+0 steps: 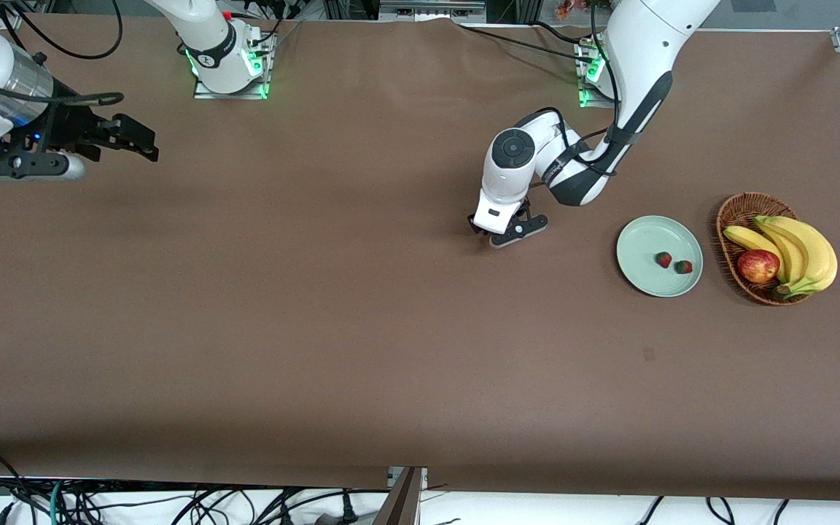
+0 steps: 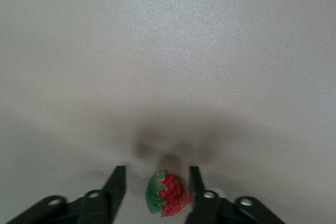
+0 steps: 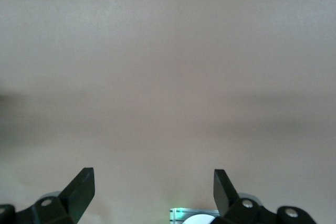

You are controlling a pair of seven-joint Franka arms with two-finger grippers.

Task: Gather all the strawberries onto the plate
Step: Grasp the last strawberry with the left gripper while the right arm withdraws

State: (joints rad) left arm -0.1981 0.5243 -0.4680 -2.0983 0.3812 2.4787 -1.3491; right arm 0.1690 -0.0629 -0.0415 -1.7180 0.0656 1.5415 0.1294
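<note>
A red strawberry (image 2: 169, 195) with a green cap lies on the brown table between the fingers of my left gripper (image 2: 157, 171). One finger (image 2: 195, 182) is against the berry; the other (image 2: 116, 182) stands a small gap off the cap. In the front view the left gripper (image 1: 493, 235) is low on the table, beside the plate toward the right arm's end, and the hand hides that berry. Two more strawberries (image 1: 663, 259) (image 1: 683, 267) lie in the pale green plate (image 1: 642, 281). My right gripper (image 1: 144, 142) (image 3: 154, 174) waits open and empty above the table's right-arm end.
A wicker basket (image 1: 737, 211) with bananas (image 1: 806, 251) and a red apple (image 1: 757, 265) stands beside the plate, at the left arm's end of the table. Arm bases and cables line the table's edge farthest from the front camera.
</note>
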